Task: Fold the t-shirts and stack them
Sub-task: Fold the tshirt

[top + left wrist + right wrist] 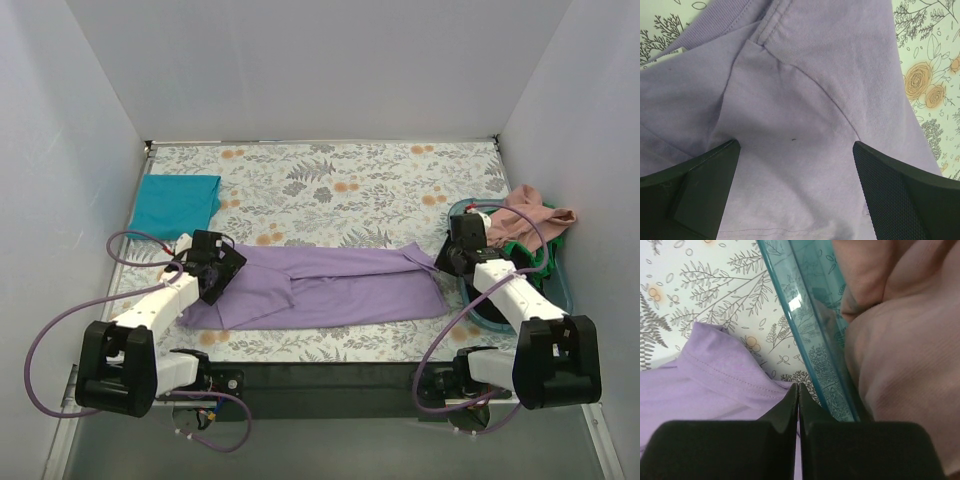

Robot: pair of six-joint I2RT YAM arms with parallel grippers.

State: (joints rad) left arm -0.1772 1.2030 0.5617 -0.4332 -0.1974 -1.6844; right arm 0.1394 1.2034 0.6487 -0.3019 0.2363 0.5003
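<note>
**Lot: folding table, one moment**

- Lavender tee [320,285]: lies flat on the floral cloth [330,175], just toward 6 o'clock of centre. It is already drawn into a long band running from 9 to 3 o'clock, with the collar end at 9.
- Teal tee [177,203]: folded into a neat square at 10 o'clock, well apart from the lavender one. It reads as the start of the stack.
- Tub [470,207]: see-through blue plastic, at 3 o'clock. It holds a salmon-pink tee [535,215] heaped over a green tee [520,247], both unfolded.
- Left gripper [795,147]: fingers released and spread wide, poised over the collar-and-shoulder end of the lavender tee, holding nothing.
- Right gripper [798,390]: fingers clenched tip to tip at the hem end of the lavender tee, just beside the tub wall. Whether a sliver of hem is caught between them cannot be told.

Step in hand, by judgement: the lavender tee's crosswise fold, with the lengthwise fold done.

Next move calls for: a sure pinch on one end of the band, and that end carried across to the other with edges matched and kept clear of the tub. The folded tee then goes to 10 o'clock, onto the teal one.
</note>
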